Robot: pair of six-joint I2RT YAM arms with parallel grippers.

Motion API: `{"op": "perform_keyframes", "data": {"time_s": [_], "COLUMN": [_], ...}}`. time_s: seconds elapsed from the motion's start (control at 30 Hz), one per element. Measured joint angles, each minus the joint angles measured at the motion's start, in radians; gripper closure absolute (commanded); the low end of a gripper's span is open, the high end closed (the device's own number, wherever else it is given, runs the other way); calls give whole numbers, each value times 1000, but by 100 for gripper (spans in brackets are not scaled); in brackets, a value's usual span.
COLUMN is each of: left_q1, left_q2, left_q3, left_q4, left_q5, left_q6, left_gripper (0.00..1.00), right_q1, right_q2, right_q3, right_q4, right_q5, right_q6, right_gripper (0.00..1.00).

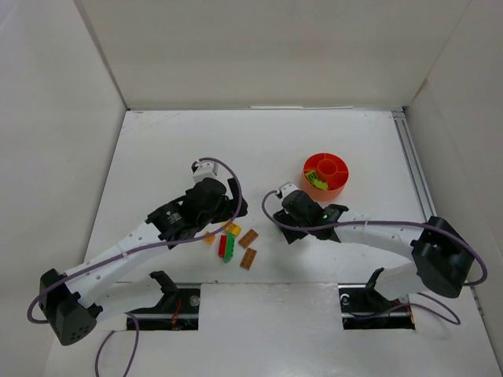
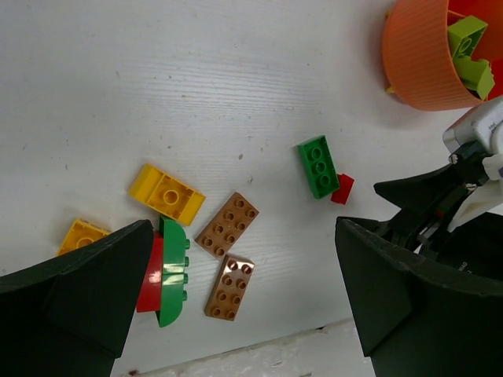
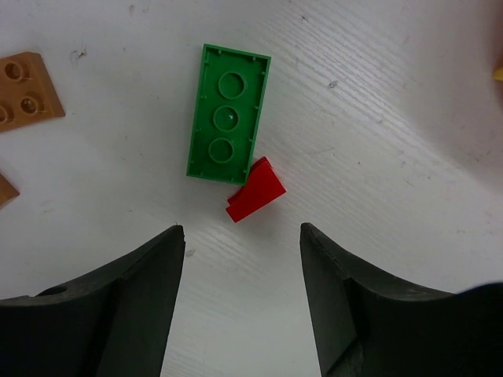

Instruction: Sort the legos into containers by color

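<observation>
Left gripper [image 2: 244, 232] hangs well left of the orange bowl [image 2: 420, 59], jaws spread wide and nothing between them. Under it, away from the bowl, lies a loose cluster: two yellow bricks [image 2: 167, 193], a red brick [image 2: 153, 273] against a green curved brick [image 2: 174, 275], and two brown plates [image 2: 228, 225]. Nearer the bowl, a green brick [image 3: 229, 124] touches a small red piece [image 3: 256, 190]. Right gripper [image 3: 241, 232] hovers just beside that pair, jaws apart, empty. Lime bricks [image 2: 469, 39] sit inside the bowl.
</observation>
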Motion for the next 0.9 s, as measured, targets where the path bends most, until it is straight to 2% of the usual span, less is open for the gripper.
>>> {"op": "perform_keyframes", "data": {"time_s": [0.1,0.47,0.7,0.9], "left_q1": [0,0,0,0], "left_q2": [7,8,8,8], "left_q3": [0,0,0,0], "left_q4": [0,1,0,0], "left_q5": [0,0,0,0], "left_q6": [2,10,14,16], "left_gripper": [0,0,0,0], "right_q1": [0,0,0,0], "right_q2": [38,138,181,174], "right_q3": [-4,4,39,39], "right_q4": [24,66,84,55], "right_q5": [-3,75,110,131], "right_q6": [4,67,103,130], "right_gripper": [34,47,65,74]}}
